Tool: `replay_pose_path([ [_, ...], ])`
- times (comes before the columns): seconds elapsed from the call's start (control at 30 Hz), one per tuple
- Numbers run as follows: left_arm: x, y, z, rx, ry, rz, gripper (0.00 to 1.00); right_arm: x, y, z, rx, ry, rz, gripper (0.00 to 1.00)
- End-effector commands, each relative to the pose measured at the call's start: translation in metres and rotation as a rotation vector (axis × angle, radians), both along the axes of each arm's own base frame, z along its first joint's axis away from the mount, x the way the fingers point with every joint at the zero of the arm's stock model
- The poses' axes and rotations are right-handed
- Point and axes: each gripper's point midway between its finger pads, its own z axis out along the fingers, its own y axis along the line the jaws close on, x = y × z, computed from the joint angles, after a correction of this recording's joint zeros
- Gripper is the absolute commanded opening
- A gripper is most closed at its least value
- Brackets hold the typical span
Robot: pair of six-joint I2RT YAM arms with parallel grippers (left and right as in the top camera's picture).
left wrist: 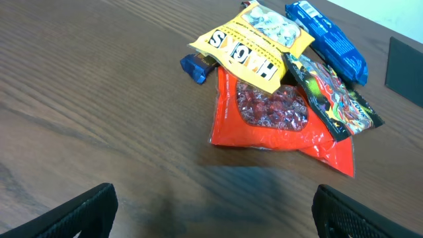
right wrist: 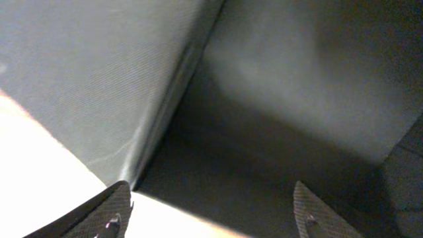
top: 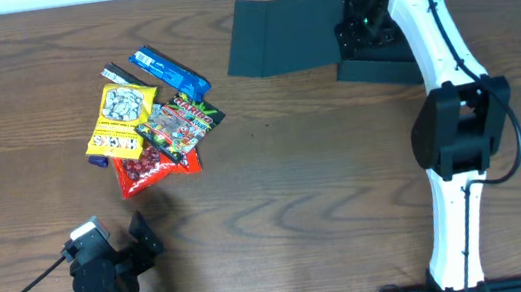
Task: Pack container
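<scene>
The dark container (top: 386,67) stands at the far right of the table, its flap lid (top: 278,35) folded open to the left. My right gripper (top: 364,33) hovers over the box opening; in the right wrist view its open fingers (right wrist: 211,215) frame the dark inner wall (right wrist: 297,99) and nothing is between them. A pile of snack packets lies left of centre: a yellow packet (top: 122,119), a blue packet (top: 168,70), a green packet (top: 177,125) and a red packet (top: 154,164). My left gripper (top: 140,240) is open and empty near the front edge, short of the red packet (left wrist: 277,119).
A small dark blue wrapper (left wrist: 197,66) pokes out from under the yellow packet (left wrist: 254,43). Bare wooden table (top: 304,170) lies between the pile and the box. The right arm (top: 455,130) stretches along the right side.
</scene>
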Motion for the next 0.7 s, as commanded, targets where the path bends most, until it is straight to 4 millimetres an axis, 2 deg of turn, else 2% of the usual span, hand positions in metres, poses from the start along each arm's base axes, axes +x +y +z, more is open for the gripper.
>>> replay_pose_path([
  [0.0,0.0,0.0,-0.003,0.013,0.005,-0.008,0.95,-0.001,-0.001,0.036,-0.02,-0.071,0.007,0.8],
  [0.13,0.0,0.0,-0.003,0.013,0.005,-0.008,0.95,-0.005,-0.003,0.078,-0.062,-0.162,0.174,0.74],
  [0.23,0.0,0.0,-0.003,0.013,0.006,-0.008,0.95,-0.014,-0.003,0.081,-0.086,-0.142,0.289,0.69],
  [0.43,0.0,0.0,-0.003,0.013,0.006,-0.008,0.95,-0.018,0.002,0.053,-0.091,-0.102,0.412,0.72],
  [0.67,0.0,0.0,-0.003,0.013,0.005,-0.008,0.95,-0.028,-0.002,-0.003,-0.121,-0.035,0.448,0.72],
])
